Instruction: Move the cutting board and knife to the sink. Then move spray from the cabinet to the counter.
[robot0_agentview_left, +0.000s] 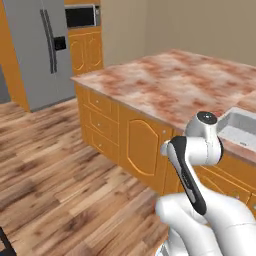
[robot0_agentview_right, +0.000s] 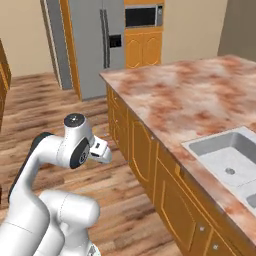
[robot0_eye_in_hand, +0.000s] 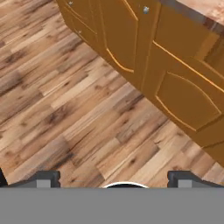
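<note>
- The counter (robot0_agentview_left: 170, 80) is a broad slab of reddish-brown and cream marbled stone, smooth and flat, sitting on orange wooden cabinet fronts (robot0_agentview_right: 172, 200) with arched raised panels and small round metal knobs.
- The counter's long run goes from the fridge end out toward the sink end, and it looks pretty bare on top.
- The sink (robot0_agentview_right: 227, 157) is set into the counter at the near-right end: two rectangular grey steel basins with a light metal rim and one round drain in view. In the left base view you just catch its corner at the right edge (robot0_agentview_left: 240, 127).
- The floor (robot0_agentview_left: 55, 165) is wood plank in mixed brown and tan with streaky grain.
- Back wall: one grey two-door fridge (robot0_agentview_right: 97, 42) with long dark handles, and one dark microwave (robot0_agentview_right: 142, 16) built into an orange cabinet column beside it.
- The arm is folded up low beside the cabinet fronts, white shells with dark joints.
- In the hand view the gripper (robot0_eye_in_hand: 114, 178) looks down at the floor planks next to the cabinet doors, its two dark fingertips (robot0_eye_in_hand: 46, 178) standing far apart with nothing between them.
</note>
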